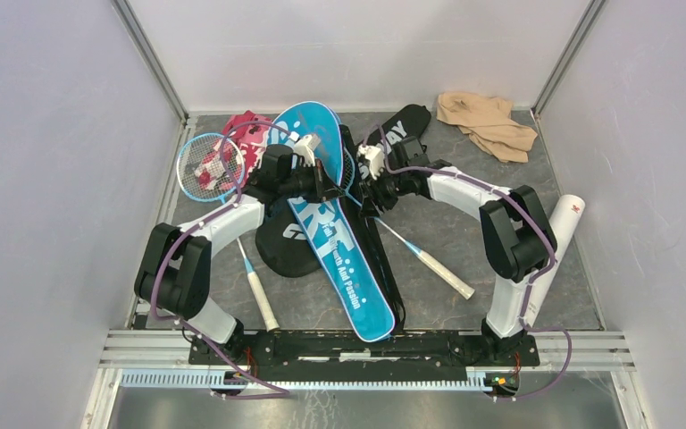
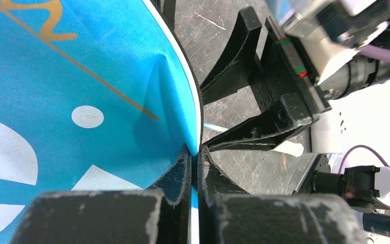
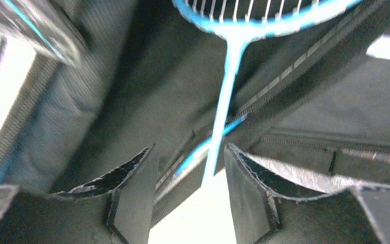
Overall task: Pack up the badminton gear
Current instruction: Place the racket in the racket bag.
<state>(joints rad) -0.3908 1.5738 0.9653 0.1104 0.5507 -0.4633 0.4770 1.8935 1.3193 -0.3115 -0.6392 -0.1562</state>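
The blue "SPORT" cover [image 1: 350,264] lies lengthwise in the middle, over a black cover [image 1: 404,127]. My left gripper [image 2: 198,155] is shut on the blue cover's [image 2: 81,76] white-trimmed edge, lifting it. My right gripper [image 3: 190,148] stands open just opposite, inside the black cover's [image 3: 147,86] opening. A blue racket's thin shaft [image 3: 223,112] runs between its fingers, apart from both. That racket's white grip [image 1: 438,273] sticks out to the right. A second racket [image 1: 205,166] lies at the left. The white tube [image 1: 558,239] lies at the right.
A pink camouflage cloth [image 1: 248,132] lies under the left racket's head. A beige cloth [image 1: 488,121] is bunched at the back right. White walls close in three sides. The two arms meet over the covers.
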